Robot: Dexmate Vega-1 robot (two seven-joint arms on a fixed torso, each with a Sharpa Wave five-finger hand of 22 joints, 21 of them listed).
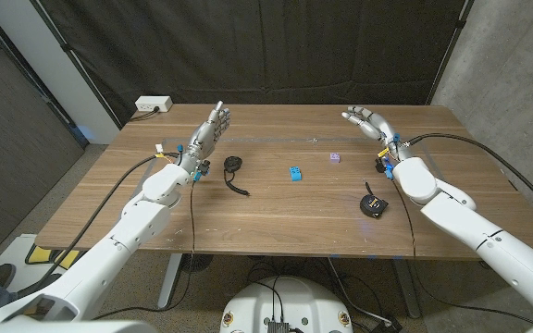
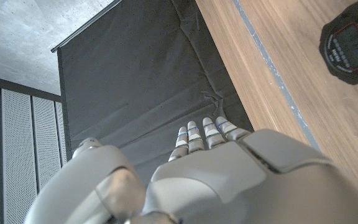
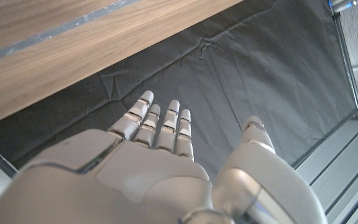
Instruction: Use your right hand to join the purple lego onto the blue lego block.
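Sitting apart: one purple lego (image 1: pixel 334 156), one blue lego block (image 1: pixel 295 173).

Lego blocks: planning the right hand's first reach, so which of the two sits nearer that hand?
The purple lego. It lies on the right hand's side of the table; the blue lego block sits further toward the table's middle.
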